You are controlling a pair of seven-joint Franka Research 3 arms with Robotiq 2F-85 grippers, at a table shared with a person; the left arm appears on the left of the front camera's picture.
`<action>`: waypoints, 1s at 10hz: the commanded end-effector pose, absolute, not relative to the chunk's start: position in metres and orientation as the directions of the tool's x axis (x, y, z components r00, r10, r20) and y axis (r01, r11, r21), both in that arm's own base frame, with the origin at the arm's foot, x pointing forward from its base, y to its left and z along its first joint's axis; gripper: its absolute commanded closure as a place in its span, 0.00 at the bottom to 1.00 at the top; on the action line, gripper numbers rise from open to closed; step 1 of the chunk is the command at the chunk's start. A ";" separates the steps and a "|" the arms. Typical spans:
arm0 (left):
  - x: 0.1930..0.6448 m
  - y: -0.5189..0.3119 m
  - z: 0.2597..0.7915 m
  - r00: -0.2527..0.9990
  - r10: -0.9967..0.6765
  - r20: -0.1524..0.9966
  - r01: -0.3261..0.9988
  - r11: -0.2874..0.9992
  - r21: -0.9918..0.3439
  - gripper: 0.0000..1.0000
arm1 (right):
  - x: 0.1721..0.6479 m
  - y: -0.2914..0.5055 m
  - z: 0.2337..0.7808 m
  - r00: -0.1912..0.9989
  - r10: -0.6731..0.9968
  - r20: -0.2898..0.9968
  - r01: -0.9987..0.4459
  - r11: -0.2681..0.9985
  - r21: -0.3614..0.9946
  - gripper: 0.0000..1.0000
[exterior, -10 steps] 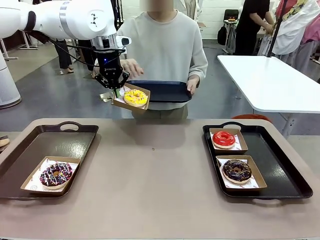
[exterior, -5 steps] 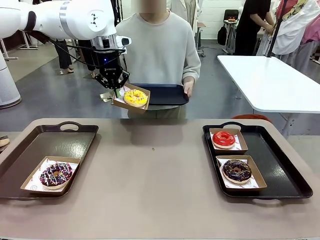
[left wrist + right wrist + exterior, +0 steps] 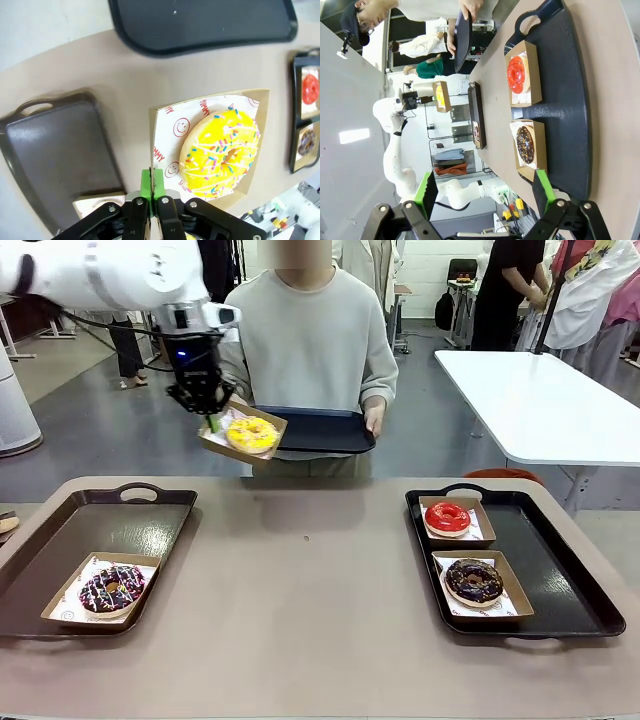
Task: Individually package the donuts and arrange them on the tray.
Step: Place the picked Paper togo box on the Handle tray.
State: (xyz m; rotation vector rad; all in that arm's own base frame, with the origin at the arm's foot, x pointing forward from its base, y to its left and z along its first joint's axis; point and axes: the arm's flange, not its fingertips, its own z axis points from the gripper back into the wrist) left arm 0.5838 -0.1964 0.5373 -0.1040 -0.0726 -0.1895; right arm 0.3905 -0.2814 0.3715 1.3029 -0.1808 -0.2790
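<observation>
Carrying is the step: our left claw (image 3: 212,420), upper left of the frame, pinches the box (image 3: 213,440) rim with the yellow donut (image 3: 251,434); right claw (image 3: 485,192) gapes empty. Next we judge: set it on the left table tray.

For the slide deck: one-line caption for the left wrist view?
Left end effector shut on the edge of a cardboard tray carrying the yellow sprinkled donut, held above the table.
</observation>
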 end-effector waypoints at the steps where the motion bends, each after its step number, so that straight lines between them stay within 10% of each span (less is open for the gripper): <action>1: 0.533 -0.133 0.527 0.971 -0.200 0.129 0.218 0.965 -0.148 0.99 | 0.389 -0.282 0.371 0.952 -0.306 -0.027 0.104 0.238 0.966 0.00; 10: 0.526 0.009 0.410 1.000 0.008 0.028 -0.005 0.995 -0.099 0.99 | 0.389 -0.282 0.371 0.952 -0.306 -0.027 0.104 0.238 0.966 0.00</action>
